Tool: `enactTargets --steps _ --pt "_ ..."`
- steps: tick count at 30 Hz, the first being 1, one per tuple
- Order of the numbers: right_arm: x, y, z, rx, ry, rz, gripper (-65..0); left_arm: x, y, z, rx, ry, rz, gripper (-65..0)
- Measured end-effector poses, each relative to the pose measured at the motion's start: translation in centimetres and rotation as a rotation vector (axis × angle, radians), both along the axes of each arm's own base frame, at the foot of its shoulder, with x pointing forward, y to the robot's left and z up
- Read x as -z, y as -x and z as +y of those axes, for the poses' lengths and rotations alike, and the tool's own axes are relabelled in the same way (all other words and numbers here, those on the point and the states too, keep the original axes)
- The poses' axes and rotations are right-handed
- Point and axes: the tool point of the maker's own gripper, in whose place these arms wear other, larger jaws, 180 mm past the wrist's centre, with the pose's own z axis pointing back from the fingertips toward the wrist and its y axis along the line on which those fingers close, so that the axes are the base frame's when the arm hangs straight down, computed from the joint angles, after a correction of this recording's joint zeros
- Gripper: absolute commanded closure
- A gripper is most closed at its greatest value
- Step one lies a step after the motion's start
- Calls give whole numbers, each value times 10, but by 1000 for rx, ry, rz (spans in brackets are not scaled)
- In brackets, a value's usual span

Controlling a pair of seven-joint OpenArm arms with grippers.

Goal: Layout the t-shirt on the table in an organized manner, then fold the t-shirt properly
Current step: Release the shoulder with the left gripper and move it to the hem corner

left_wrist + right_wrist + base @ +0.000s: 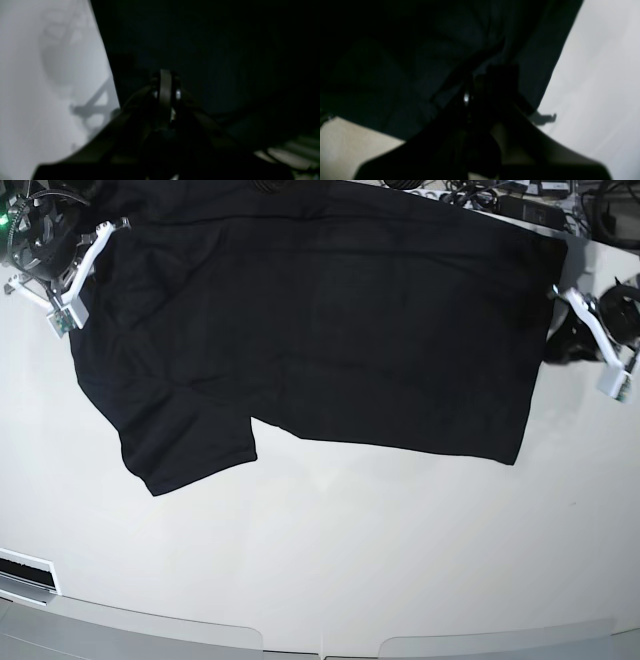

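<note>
Black t-shirt [330,330] spread over the table [330,570] — left gripper [556,292] at three o'clock, right gripper [112,227] at ten — both shut and empty above its edges

I am seeing my right pincer [122,222] sitting at the far left of the base view, jaws pressed together above the shirt's [330,330] edge. My left pincer [556,292] is sitting at the far right, jaws likewise shut above the shirt's other edge, both arms spread wide apart.
</note>
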Motion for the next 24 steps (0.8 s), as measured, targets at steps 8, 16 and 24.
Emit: enactTargets --steps 8,16,24 --pt "-16 -32 16 -128 -39 -139 -152 16 -66 67 -207 66 -24 0" --pt "-19 -41 16 -135 -35 -155 -152 33 -118 81 -229 117 0 -274" --pt "-16 -38 7 -71 -10 -126 -152 67 -150 79 -237 72 27 -274"
